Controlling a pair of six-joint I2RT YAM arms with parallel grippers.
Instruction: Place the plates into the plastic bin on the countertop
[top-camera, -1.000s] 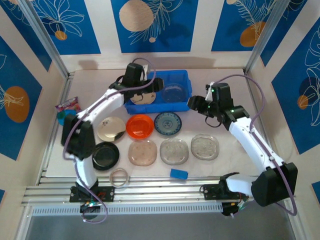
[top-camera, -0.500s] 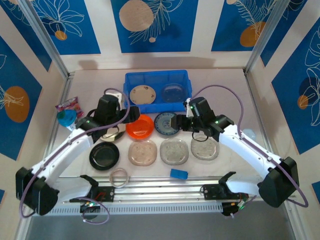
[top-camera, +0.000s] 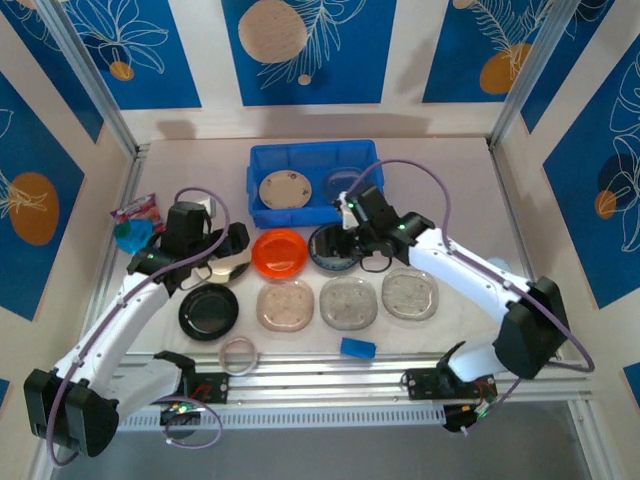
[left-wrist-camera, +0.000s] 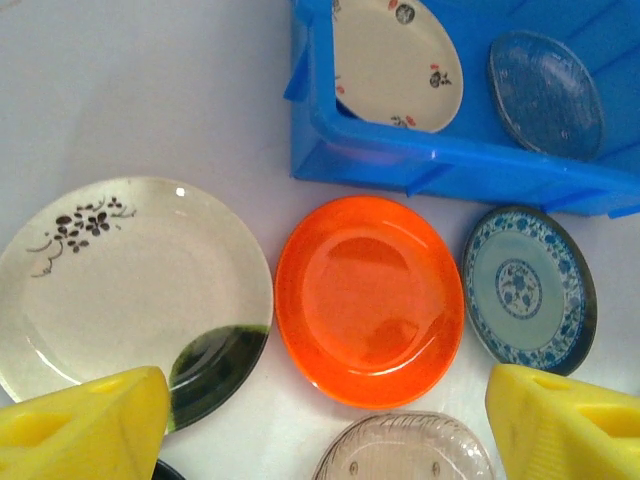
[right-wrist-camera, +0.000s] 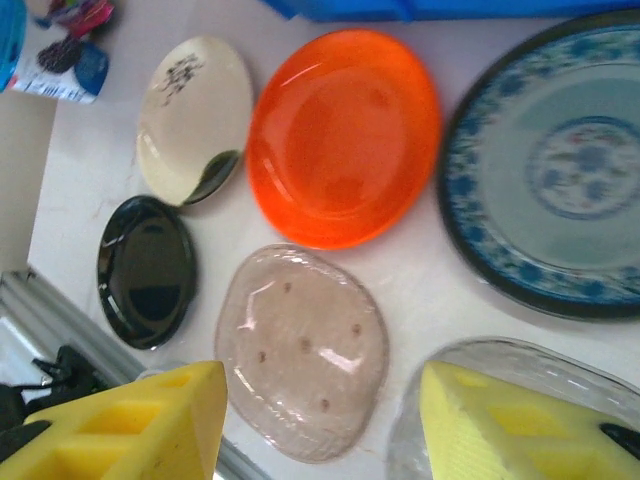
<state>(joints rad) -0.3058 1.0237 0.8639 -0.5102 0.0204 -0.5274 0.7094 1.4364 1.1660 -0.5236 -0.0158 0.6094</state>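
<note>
We count seven plates (top-camera: 279, 252) left on the countertop (top-camera: 450, 190). Left gripper (left-wrist-camera: 325, 410) has pulled back from the bin (left-wrist-camera: 430, 165), spread and empty above the cream plate (left-wrist-camera: 120, 270); right gripper (right-wrist-camera: 320, 410), jaws apart, now hovers over the patterned plate (right-wrist-camera: 560, 170), not touching it. Beyond, the bin holds two plates.

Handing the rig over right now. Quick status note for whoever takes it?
Left hand: open, empty, above the black-sprig cream plate and orange plate.
Right hand: open, empty, by the blue-patterned plate.
Done: two plates in the blue bin, a red-flowered cream plate and a clear plate.
Left: seven on the countertop: those three, the black plate and three translucent plates.
</note>
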